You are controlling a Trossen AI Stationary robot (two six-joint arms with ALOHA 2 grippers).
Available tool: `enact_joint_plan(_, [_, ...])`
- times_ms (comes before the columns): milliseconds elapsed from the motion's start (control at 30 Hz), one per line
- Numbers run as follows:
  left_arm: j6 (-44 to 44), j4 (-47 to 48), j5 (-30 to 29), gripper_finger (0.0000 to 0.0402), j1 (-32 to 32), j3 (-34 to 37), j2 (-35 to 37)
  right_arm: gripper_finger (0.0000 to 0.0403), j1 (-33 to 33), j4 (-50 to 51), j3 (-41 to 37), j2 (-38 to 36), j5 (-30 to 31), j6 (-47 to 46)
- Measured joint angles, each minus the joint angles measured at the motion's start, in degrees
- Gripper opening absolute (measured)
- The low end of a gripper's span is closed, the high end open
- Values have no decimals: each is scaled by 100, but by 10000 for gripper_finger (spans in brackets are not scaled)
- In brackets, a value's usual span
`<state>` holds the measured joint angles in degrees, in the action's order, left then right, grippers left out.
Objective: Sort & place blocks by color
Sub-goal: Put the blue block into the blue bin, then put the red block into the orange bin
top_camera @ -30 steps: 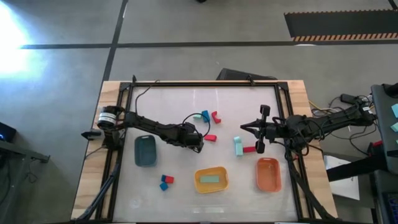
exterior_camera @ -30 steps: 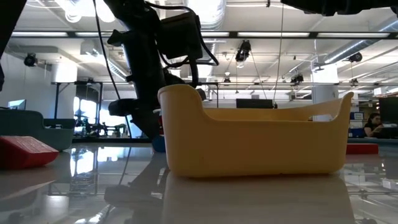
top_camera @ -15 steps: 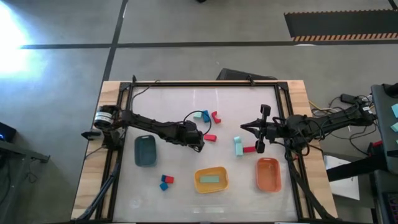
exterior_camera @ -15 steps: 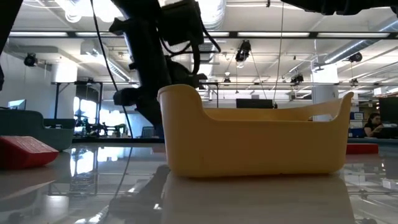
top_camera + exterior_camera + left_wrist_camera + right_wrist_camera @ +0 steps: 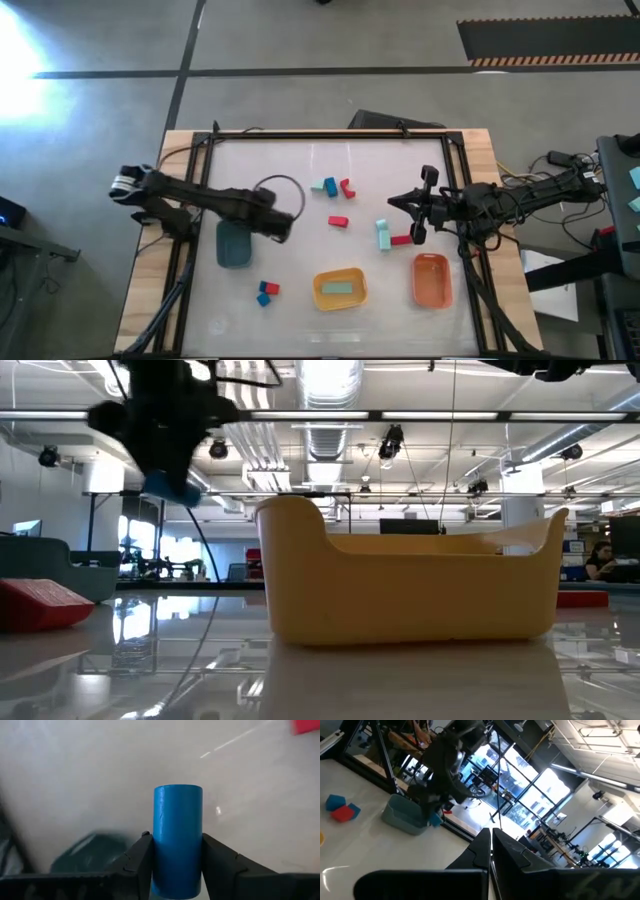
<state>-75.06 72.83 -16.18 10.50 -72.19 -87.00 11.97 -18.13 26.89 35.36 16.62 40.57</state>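
Note:
My left gripper (image 5: 283, 228) is above the table beside the grey-blue bin (image 5: 233, 243) and is shut on a darker blue block (image 5: 177, 845); the low view shows that block (image 5: 172, 487) high above the tabletop. My right gripper (image 5: 393, 202) is shut on nothing and hovers near a mint-teal block (image 5: 383, 233) and a red block (image 5: 401, 240). Other blocks lie flat on the table: a teal and blue pair (image 5: 325, 186), two red ones (image 5: 347, 187) (image 5: 338, 221), and a group of one red and two blue. One teal block lies in the yellow bin (image 5: 339, 289). My left gripper pinches the blue block between its two fingers (image 5: 142, 857), one on each side of its lower part (image 5: 177, 870). The block's rounded upper end (image 5: 177, 795) sticks out past the fingertips. It is lifted clear of the table.
The orange bin (image 5: 431, 280) stands on the table under my right arm. The yellow bin (image 5: 400, 590) fills the middle of the low view. A black frame (image 5: 330, 133) runs around the white tabletop.
My left gripper has risen from the table with the blue block and swung toward the table's left edge, ending beside the grey-blue bin. The block, which was down at table level, is now lifted clear. My right arm has kept still.

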Motion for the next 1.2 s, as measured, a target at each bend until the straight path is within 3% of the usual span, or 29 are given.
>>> enact_joint_plan(200, [-1261,240,458,115,374,548,550,9,-2,-28,2,13,0,97])
enact_joint_plan(333, [-1791,316,1132,115,578,948,587,9,-2,-22,2,30,0,101])
enact_joint_plan(500, [-2189,259,1467,115,661,1415,493,9,-1,-24,2,35,0,101])
enact_joint_plan(767, [-2210,148,1505,159,661,1784,267,9,-2,-20,2,35,-1,101])
enact_joint_plan(1033, [-2041,19,1478,166,661,1878,262,9,-2,-20,2,35,0,100])
enact_joint_plan(1200, [-1666,18,1169,167,723,1703,265,9,-1,-19,2,35,0,-58])
